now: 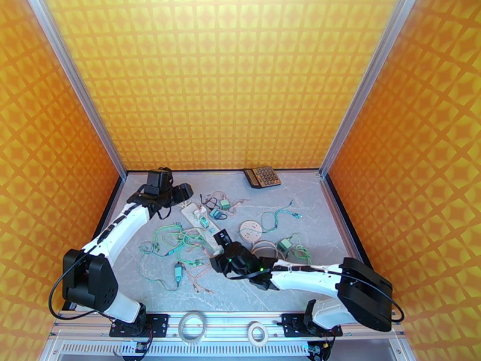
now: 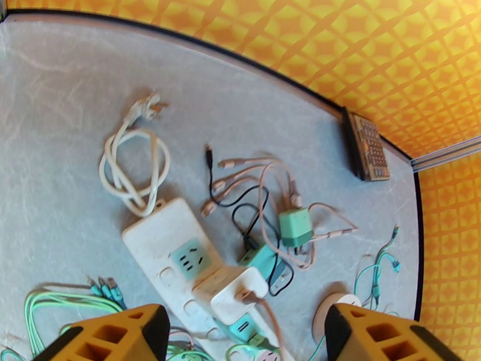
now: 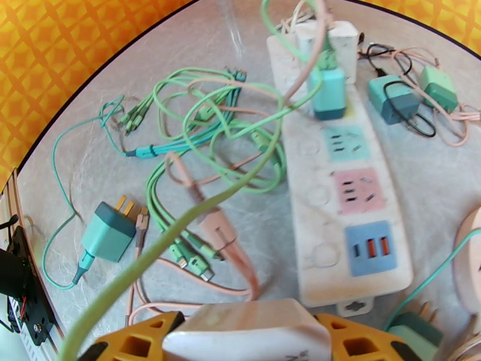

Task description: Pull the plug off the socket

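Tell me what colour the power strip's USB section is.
The USB section of the power strip is blue, with orange ports. Best in the right wrist view.

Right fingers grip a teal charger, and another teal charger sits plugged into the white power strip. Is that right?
Not quite: the right fingers grip a white charger, as the right wrist view shows. A teal charger does sit plugged into the white power strip.

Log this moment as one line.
left gripper: open, near power strip | right gripper: shut on white adapter, off the sockets | plugged in: teal charger, white charger
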Controlling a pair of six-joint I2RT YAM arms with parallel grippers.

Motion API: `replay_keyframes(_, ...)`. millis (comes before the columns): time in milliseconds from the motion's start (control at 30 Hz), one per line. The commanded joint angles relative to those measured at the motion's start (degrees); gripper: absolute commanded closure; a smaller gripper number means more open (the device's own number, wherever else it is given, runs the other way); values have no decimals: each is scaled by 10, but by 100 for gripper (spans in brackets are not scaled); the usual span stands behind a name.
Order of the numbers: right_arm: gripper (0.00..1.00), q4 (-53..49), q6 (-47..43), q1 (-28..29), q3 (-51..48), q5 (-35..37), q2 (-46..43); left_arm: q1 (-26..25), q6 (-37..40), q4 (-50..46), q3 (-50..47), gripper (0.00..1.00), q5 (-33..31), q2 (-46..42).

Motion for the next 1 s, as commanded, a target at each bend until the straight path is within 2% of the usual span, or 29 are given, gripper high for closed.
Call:
replay_keyframes(0, 62, 23, 17, 3, 9, 27, 8, -4, -5, 6, -12, 28, -4, -25)
replay_keyframes(267, 61, 14, 27, 4, -4, 47, 17, -4, -2, 8, -23, 28, -4, -21)
replay_keyframes(633, 60, 90, 67, 18, -71, 41, 32, -10, -7, 17, -26, 28, -2, -20)
replay_keyframes(800, 47, 94, 77, 27, -77, 44, 43, -20, 4, 16, -28, 28, -3, -27)
replay_keyframes(967, 36, 74, 75, 27, -84, 51, 13, -35, 17, 23, -43, 28, -3, -36)
